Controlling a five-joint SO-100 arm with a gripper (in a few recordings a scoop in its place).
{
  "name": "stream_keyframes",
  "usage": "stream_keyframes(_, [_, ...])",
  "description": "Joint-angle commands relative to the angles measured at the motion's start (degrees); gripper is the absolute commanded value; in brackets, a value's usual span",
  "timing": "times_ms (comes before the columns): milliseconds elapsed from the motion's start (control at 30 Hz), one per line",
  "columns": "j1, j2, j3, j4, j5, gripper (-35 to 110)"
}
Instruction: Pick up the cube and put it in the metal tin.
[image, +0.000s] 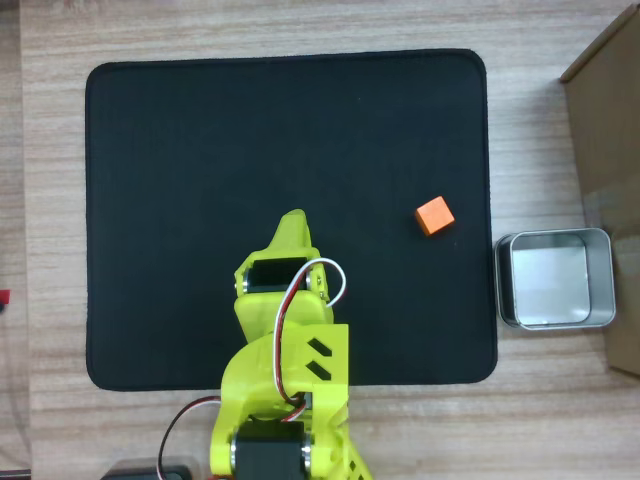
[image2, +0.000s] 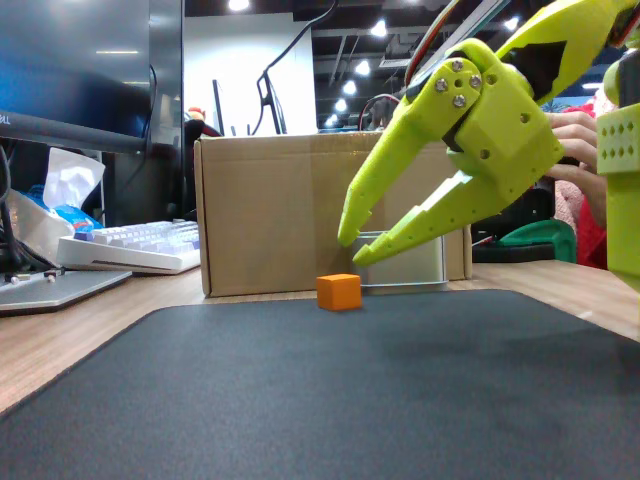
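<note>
The small orange cube (image: 434, 215) rests on the black mat (image: 180, 150), right of centre, and appears near the mat's far edge in the fixed view (image2: 339, 291). The silver metal tin (image: 602, 280) stands just off the mat's right edge with nothing inside; in the fixed view its wall (image2: 410, 268) shows behind the cube. My yellow-green gripper (image: 292, 222) hovers over the middle of the mat, well left of the cube. In the fixed view the gripper (image2: 353, 247) is raised above the mat, open, with nothing between its fingers.
A brown cardboard box (image: 610, 120) sits beside the tin on the wooden table and stands behind the cube in the fixed view (image2: 270, 210). A keyboard (image2: 135, 248) and monitor lie far left. A person's hand (image2: 575, 140) shows behind the arm.
</note>
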Motion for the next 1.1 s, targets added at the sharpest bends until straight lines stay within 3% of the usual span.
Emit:
stream_keyframes(0, [-0.9, 1.1, -0.4, 1.9, -1.2, 0])
stream_keyframes(400, [4.4, -14.1, -13.2, -2.2, -2.9, 14])
stream_keyframes(567, [10.1, -26.5, -22.2, -2.1, 3.1, 16])
stream_keyframes(767, [18.8, -42.5, -35.7, 0.2, -5.4, 16])
stream_keyframes(900, [24.0, -51.1, -47.2, 7.8, -23.7, 16])
stream_keyframes(1067, [27.2, -58.7, -51.9, 8.9, -32.1, 16])
